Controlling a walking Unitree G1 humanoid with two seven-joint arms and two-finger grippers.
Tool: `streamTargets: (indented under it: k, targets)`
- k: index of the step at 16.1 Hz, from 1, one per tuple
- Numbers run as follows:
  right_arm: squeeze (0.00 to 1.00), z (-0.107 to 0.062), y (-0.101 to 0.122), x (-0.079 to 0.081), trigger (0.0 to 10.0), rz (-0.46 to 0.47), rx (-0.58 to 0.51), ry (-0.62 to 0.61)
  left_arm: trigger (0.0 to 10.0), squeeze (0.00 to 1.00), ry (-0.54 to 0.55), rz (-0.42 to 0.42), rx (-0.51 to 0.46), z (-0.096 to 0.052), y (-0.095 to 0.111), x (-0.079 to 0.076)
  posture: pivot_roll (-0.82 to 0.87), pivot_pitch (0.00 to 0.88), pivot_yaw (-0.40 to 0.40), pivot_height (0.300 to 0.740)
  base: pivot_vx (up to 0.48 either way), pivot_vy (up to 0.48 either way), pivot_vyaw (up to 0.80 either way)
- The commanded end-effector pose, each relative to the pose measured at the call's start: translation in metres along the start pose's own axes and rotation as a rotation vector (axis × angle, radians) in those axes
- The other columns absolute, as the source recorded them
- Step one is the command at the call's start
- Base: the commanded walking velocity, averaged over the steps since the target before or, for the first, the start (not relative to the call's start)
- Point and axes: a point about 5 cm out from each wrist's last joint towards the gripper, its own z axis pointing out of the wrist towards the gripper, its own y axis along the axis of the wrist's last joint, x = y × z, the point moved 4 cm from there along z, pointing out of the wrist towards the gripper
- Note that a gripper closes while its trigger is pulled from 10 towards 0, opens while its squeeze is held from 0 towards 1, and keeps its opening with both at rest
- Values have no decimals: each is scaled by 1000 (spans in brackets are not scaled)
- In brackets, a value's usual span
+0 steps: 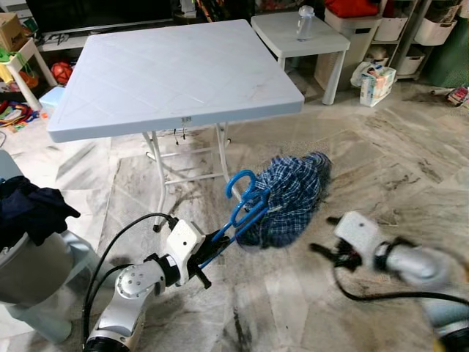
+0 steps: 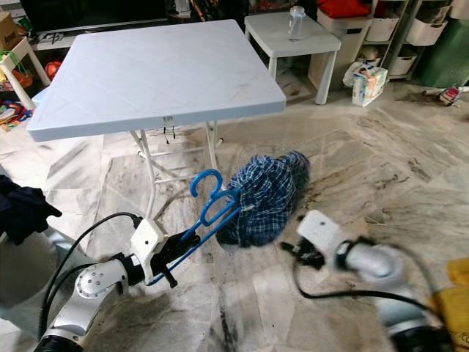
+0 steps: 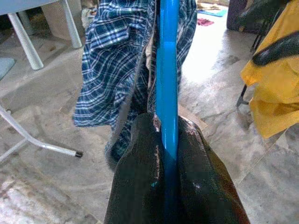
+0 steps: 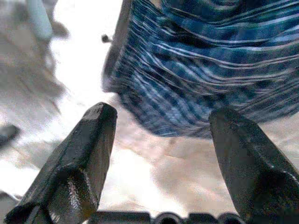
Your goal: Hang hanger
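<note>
A blue plastic hanger (image 1: 244, 203) carries a blue plaid shirt (image 1: 288, 196), held up off the marble floor in front of the folding table. My left gripper (image 1: 209, 251) is shut on the hanger's upper bar; in the left wrist view the black fingers (image 3: 140, 186) pinch the blue hanger (image 3: 167, 79) with the shirt (image 3: 112, 60) draped beyond. My right gripper (image 1: 322, 253) hangs open just right of the shirt, blurred. In the right wrist view its fingers (image 4: 81, 158) stand wide apart, facing the shirt (image 4: 219, 60) without touching it.
A light blue folding table (image 1: 176, 73) stands straight ahead, a white side table (image 1: 304, 37) with a clear bottle (image 1: 305, 22) behind it. A basket (image 1: 29, 257) with dark clothes sits at the left. Shelves and bins line the far right wall. Yellow cloth (image 3: 275, 88) lies nearby.
</note>
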Motion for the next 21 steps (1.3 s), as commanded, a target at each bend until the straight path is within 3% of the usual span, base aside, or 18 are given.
streamTargets:
  k: [1,3,4,7,9,10,21]
  targets:
    - [0,2,3,-7,10000,118,-23,-78,0,0,-37,3,-36,1,9,-5,-90,73,-4,740,0,0,0]
    - [0,9,6,-7,10000,176,-47,-128,0,0,-67,-3,-44,2,12,-10,-92,73,-3,740,0,0,0]
    - [0,14,10,-15,10000,187,-52,-213,0,0,-79,-5,-46,3,13,-12,-89,71,-3,740,0,0,0]
    - [0,21,23,-33,10000,162,-70,-377,0,0,-97,-15,-57,3,17,-15,-83,69,-2,740,0,0,0]
    - [0,24,26,-36,10000,161,-70,-419,0,0,-108,-19,-60,2,18,-18,-75,68,-3,740,0,0,0]
    - [0,28,29,-37,0,189,-89,-443,0,0,-111,-24,-60,2,19,-19,-75,68,-3,740,0,0,0]
    - [0,23,14,-44,0,229,-89,-530,0,0,-103,-26,-47,-1,18,-16,-67,59,2,740,0,0,0]
